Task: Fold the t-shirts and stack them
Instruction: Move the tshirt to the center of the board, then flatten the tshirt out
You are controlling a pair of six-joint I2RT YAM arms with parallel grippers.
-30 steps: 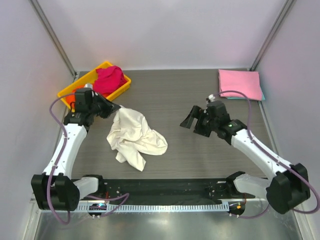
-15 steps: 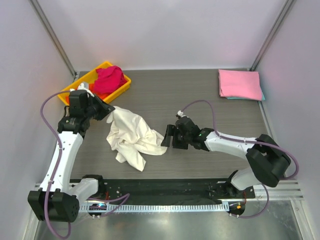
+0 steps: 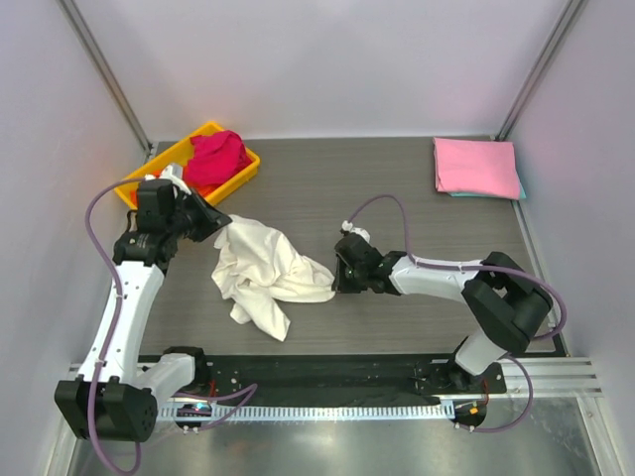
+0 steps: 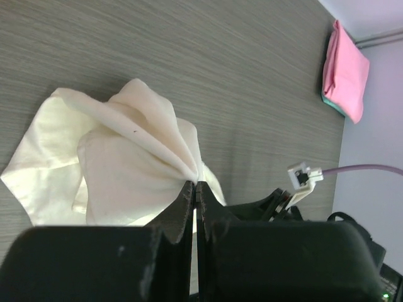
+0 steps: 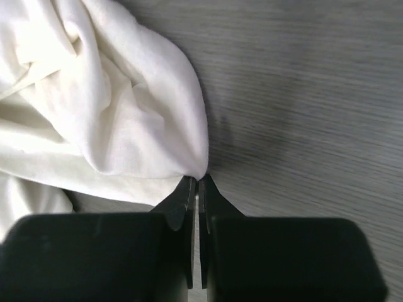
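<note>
The cream-white t-shirt (image 3: 263,268) lies crumpled on the tabletop (image 3: 397,213), left of the middle, with its folds bunched and its edges turned in several directions. The left pincer (image 4: 195,189) is closed on a gathered fold at the far left part of this shirt, and the cloth fans out from the pinched point. The right pincer (image 5: 196,184) is low at the right edge of the same shirt. Its two jaws are pressed almost together, with the pointed tip of the cloth between them, so both pincers hold one garment at opposite sides. The near part of the shirt hangs toward the near edge of the tabletop in a loose flap. A pink t-shirt (image 3: 476,166) rests folded flat in the far right corner, with a thin line of a teal t-shirt (image 3: 520,191) showing under its right edge. A magenta t-shirt (image 3: 216,159) is heaped in the yellow tray (image 3: 134,183) at the far left corner, just beyond the left pincer. Between the cream-white shirt and the pink one, the wood-grain surface is open and wide.
</note>
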